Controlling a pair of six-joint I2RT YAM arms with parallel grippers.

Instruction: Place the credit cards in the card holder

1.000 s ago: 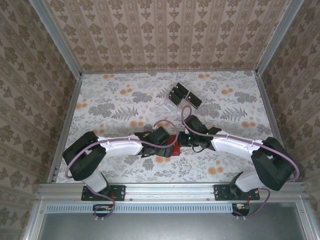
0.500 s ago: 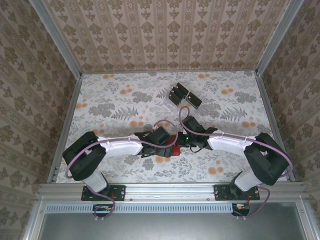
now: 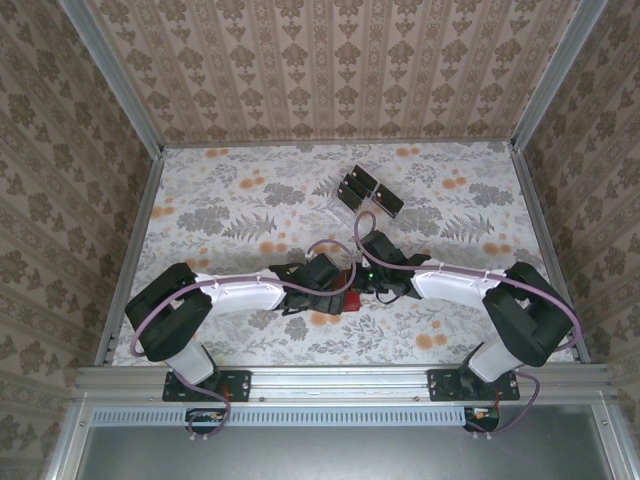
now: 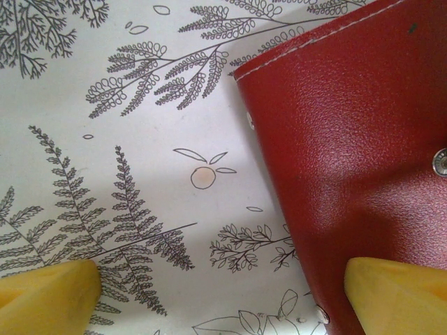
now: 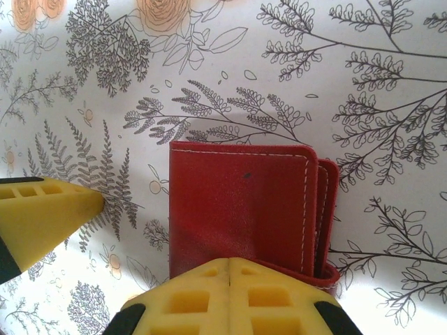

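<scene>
Red card holder on a white tablecloth with grey ferns and orange blossoms.
Just ahead of the yellow right gripper, the red carries pale stitching; the credit cards are black.

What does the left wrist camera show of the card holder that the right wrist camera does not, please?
Left wrist view: the metal snap stud on the card holder, and the left gripper open wide, one fingertip over the red cover. Right wrist view: the holder's whole folded outline with its layered edge, and the right gripper shut over its near edge. Both: the red stitched cover lying on the floral table.
</scene>
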